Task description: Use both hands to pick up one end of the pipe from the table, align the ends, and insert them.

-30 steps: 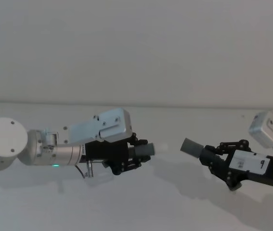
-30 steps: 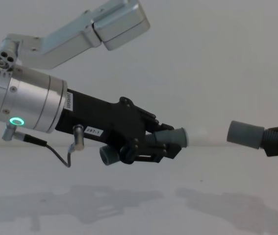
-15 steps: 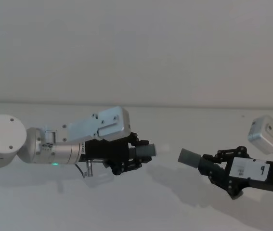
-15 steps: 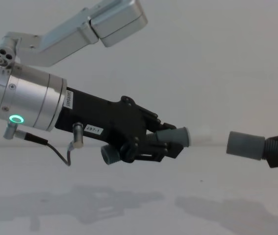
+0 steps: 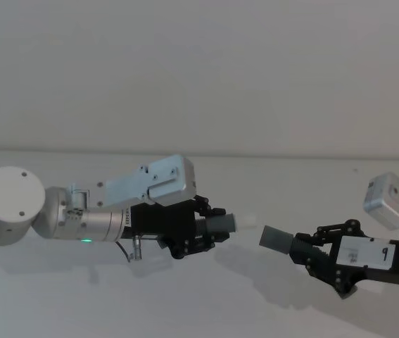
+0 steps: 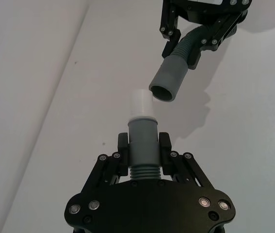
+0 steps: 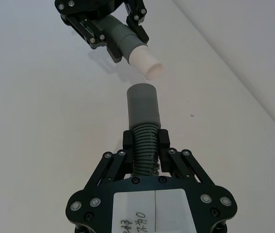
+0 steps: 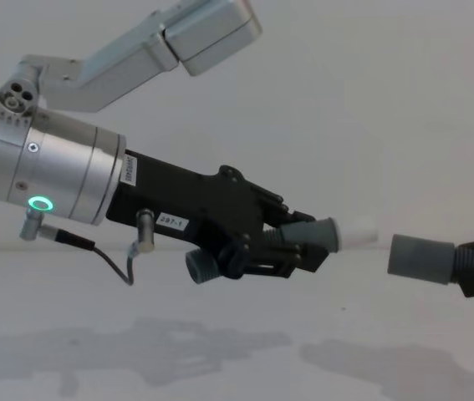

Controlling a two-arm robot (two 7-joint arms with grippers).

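While both pieces hang above the table (image 5: 185, 296) in the head view, the left gripper (image 5: 210, 227) clamps the white-tipped pipe piece (image 5: 229, 223) and the right gripper (image 5: 310, 248) clamps the socket piece (image 5: 278, 239), cuffs just apart. In the left wrist view the white tip (image 6: 140, 103) sticks out past the fingers (image 6: 123, 143), nearly at the socket mouth (image 6: 164, 92), slightly offset. The chest view shows a small gap between tip (image 8: 360, 233) and socket (image 8: 420, 259).
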